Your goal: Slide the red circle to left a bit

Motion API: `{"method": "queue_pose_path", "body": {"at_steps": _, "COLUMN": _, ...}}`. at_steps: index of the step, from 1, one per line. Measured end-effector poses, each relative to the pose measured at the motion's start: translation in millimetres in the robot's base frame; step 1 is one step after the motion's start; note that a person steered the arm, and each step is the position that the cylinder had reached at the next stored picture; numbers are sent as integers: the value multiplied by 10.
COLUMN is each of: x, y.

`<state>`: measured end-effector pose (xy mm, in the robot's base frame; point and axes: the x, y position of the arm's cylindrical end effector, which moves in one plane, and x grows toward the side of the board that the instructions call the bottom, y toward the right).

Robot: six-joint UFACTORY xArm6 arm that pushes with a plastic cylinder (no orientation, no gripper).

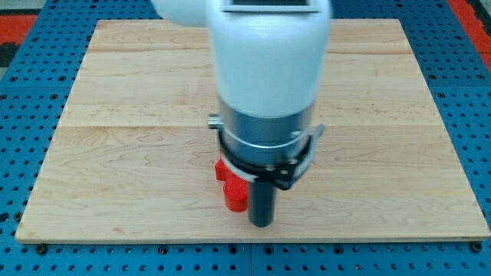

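A: Quick pass. What's on the board?

B: 1 wooden board (138,115) lying on a blue pegboard surface (31,84). The arm's white body (268,54) comes down from the view's top and covers the middle of the board. Below the white part sits a grey metal collar (265,130) with a black ring (265,162) under it.

A: Tip?

B: Dark rod drops from the ring; my tip (261,224) sits low on the board, near the view's bottom edge, roughly centre.

A: Task block?

B: Red block (230,186), only partly showing. It pokes out from under the ring at the view's left of the rod. Visible part looks like 2 lumps, an upper one by the ring and a lower rounded one beside the rod. Can't confirm it's a circle from what shows, and can't rule out that it's 2 red pieces.

A: Tip versus block?

B: Tip is just to the view's right of the red block, slightly lower in the view. They look touching or nearly so; the rod hides the seam, so can't tell which.

A: Pincer state?

B: No pincer here, just the straight rod, so nothing opens or closes and nothing is held.

A: Other blocks?

B: Only red is visible. The arm hides a fair patch of the board behind it.
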<state>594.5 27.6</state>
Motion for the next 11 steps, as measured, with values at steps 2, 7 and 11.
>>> {"method": "queue_pose_path", "body": {"at_steps": 2, "x": -400, "y": 159}}
{"method": "queue_pose_path", "body": {"at_steps": 7, "x": -173, "y": -44}}
{"method": "queue_pose_path", "body": {"at_steps": 11, "x": -168, "y": 18}}
